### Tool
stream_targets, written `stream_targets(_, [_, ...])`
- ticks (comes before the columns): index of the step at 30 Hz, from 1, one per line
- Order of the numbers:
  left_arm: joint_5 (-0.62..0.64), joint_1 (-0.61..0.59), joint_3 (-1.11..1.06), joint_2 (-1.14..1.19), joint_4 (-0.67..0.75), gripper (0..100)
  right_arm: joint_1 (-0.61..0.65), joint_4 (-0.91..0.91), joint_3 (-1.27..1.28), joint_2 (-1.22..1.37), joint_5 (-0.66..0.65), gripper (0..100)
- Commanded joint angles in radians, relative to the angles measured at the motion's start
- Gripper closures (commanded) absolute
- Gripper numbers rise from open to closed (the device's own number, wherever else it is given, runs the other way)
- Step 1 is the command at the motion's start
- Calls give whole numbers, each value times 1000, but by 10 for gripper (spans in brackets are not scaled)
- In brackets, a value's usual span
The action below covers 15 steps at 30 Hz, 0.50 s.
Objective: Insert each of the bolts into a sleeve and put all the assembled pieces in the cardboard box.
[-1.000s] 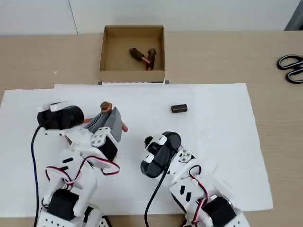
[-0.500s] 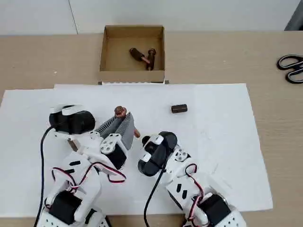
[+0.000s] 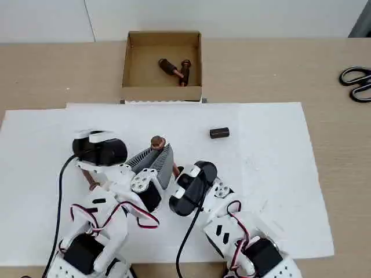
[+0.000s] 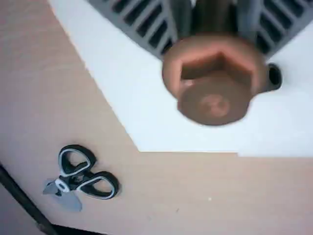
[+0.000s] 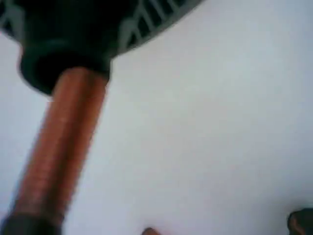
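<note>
paper sheet point(image 3: 35, 150): white, spread over the wooden table point(image 3: 278, 69); both arms stand at its near edge.
left gripper point(image 3: 157, 157): raised over the paper left of centre, its grey ribbed fingers point(image 4: 142, 19) pressed onto a bolt from both sides.
bolt point(image 3: 157, 142): copper-coloured. In the high view the head sticks out past the left gripper's fingertips on the side toward the box. The shaft runs back between the fingers and comes out toward the right arm. The left wrist view point(image 4: 212, 83) shows the hexagonal head and its round flange close up.
cardboard box point(image 3: 132, 63): open-topped, on the table just beyond the far edge of the paper.
assembled pieces point(image 3: 170, 67): two dark pieces lying in the right half of the box, their ends close together near its front wall.
right gripper point(image 5: 68, 24): just beside the left one, closed around a sleeve.
held sleeve point(image 5: 63, 56): dark, between grey ribbed fingers. The bolt's threaded shaft point(image 5: 63, 142) meets its open end; how far it reaches in cannot be told.
loose sleeve point(image 3: 219, 132): dark, lying on its side on the paper, right of both grippers and apart from them.
scissors point(image 3: 358, 84): black-handled, at the table's far right edge, off the paper.
</note>
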State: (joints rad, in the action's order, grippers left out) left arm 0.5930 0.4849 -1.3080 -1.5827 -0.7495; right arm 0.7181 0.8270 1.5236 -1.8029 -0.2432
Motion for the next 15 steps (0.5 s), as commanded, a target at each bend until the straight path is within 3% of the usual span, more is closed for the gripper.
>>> stream_targets(1, [-8,6,-21,-14,28,994,36,-31,-12,-10,0,995])
stream_targets(10, [-6,6,-24,-15,18,994,38,-33,-17,-10,0,995])
stream_targets(15, [-9,72,10,-18,-109,994,35,-33,-31,-10,0,995])
